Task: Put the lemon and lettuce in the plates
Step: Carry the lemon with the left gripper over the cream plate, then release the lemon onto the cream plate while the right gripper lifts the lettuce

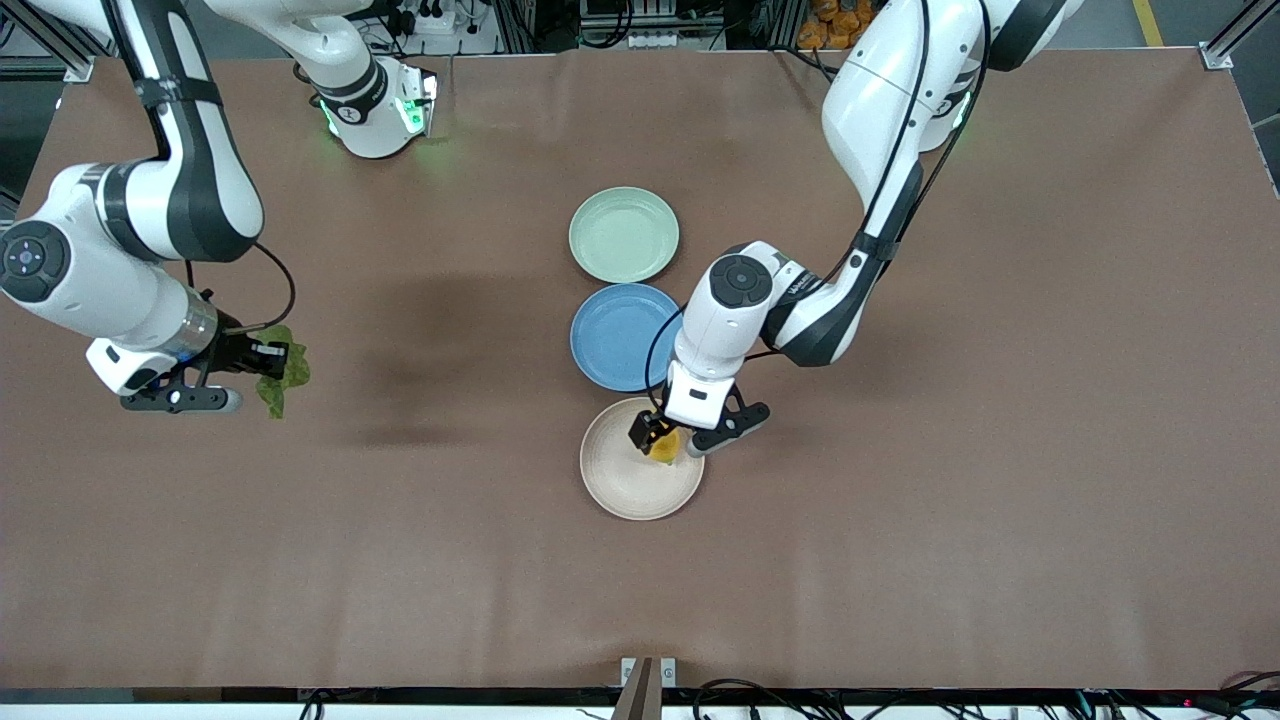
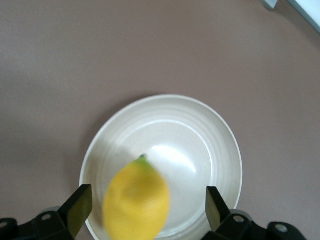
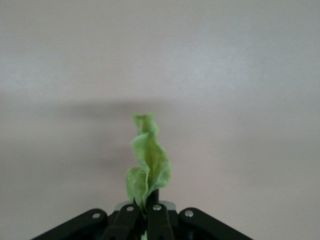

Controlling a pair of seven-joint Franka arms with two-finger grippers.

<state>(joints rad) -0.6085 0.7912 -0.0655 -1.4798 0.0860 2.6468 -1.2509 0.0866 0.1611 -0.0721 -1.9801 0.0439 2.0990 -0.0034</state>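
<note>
The small oval yellow lemon [image 2: 136, 199] is blurry between the wide-open fingers of the left tool [image 1: 668, 440]. Neither finger touches it, so I think it is lying on the round beige plate [image 1: 625, 490] right under it. The wrinkly green lettuce leaf [image 1: 281, 370] hangs from the right tool [image 1: 268, 357], pinched tight so it will not slip. That tool hovers over the bare brown tabletop [image 1: 900, 560] toward the right arm's end. The pale mint green plate [image 1: 623, 234] is empty, likely for the leaf. A bright blue plate [image 1: 612, 335] sits between the two plates.

Left tool [image 1: 668, 437] open (right tool [image 1: 262, 362] clamped).
</note>
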